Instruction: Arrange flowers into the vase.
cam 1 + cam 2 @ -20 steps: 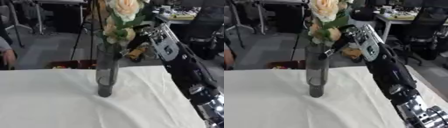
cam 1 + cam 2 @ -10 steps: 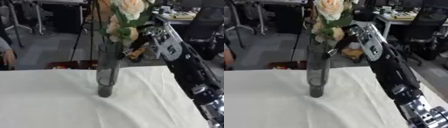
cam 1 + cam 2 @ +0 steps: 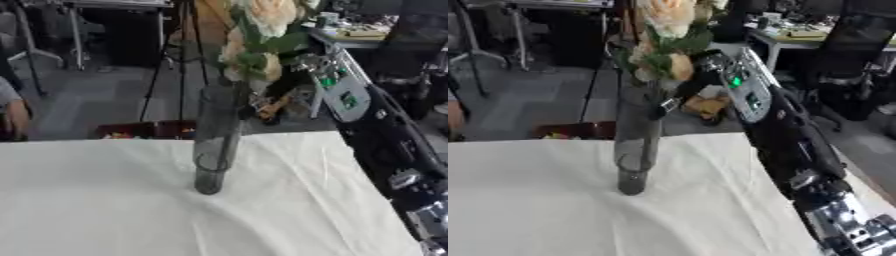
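Observation:
A tall dark glass vase (image 3: 213,145) stands upright on the white cloth (image 3: 96,200), a little behind the table's middle. Cream and peach roses with green leaves (image 3: 262,30) rise out of its mouth, leaning to the right. My right arm (image 3: 785,135) comes up from the lower right corner and reaches behind the blooms. My right hand (image 3: 668,103) is at the vase's rim, open beside the flower stems and largely hidden by the leaves. The left hand shows in neither view.
The table's far edge runs just behind the vase. Beyond it on the floor are a dark red crate (image 3: 144,130), a tripod (image 3: 175,55) and office chairs (image 3: 859,55). My right forearm takes up the table's right side.
My right arm and the flower heads have shifted slightly to the right. The vase stands where it was.

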Motion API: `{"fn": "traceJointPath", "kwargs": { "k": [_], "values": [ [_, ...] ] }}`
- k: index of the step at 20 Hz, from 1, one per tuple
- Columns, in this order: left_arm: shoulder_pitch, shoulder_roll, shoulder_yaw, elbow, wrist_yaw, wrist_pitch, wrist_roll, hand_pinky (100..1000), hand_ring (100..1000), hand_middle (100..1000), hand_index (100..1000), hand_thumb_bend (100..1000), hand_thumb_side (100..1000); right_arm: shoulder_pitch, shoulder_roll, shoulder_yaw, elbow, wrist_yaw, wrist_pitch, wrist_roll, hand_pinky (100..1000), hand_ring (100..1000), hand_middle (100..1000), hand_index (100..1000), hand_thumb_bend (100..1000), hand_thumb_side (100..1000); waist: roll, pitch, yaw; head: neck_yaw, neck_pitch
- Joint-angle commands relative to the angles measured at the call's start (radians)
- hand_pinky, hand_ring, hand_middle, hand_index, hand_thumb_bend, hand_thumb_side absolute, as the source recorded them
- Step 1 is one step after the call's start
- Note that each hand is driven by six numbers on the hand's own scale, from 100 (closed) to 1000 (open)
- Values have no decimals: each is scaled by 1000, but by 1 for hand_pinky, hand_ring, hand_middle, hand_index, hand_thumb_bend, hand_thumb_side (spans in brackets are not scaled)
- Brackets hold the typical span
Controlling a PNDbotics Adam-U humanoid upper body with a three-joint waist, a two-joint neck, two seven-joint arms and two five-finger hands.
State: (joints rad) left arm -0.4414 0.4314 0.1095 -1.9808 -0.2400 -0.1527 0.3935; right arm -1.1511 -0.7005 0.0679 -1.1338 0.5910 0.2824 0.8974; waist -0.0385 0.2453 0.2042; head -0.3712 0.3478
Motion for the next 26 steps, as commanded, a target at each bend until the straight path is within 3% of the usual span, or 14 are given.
{"fn": "traceJointPath", "kwargs": {
  "k": [1, 9, 18, 26],
  "values": [
    [-8, 29, 13, -19, -5, 3, 3, 805, 919, 942, 989, 100, 1000, -12, -47, -16, -22, -6, 11, 10, 994, 1000, 1000, 1000, 1000, 448, 4, -23, -1, 1, -10],
    [-8, 27, 11, -19, -4, 4, 1, 805, 920, 942, 989, 100, 1000, -17, -44, -23, -50, -15, 10, 10, 985, 1000, 1000, 1000, 1000, 438, 8, -21, -1, -6, -12],
    [-12, 27, 10, -19, -5, 5, -3, 805, 920, 943, 988, 100, 1000, -51, -30, -30, -125, 67, -57, 2, 942, 996, 979, 1000, 988, 546, 6, -22, -1, -5, -6],
    [-11, 23, 9, -19, -4, 4, -4, 804, 920, 942, 989, 100, 1000, -50, -12, -17, -100, 24, -38, -32, 940, 996, 1000, 1000, 1000, 585, 1, -24, 6, 15, -21]
  ]
}}
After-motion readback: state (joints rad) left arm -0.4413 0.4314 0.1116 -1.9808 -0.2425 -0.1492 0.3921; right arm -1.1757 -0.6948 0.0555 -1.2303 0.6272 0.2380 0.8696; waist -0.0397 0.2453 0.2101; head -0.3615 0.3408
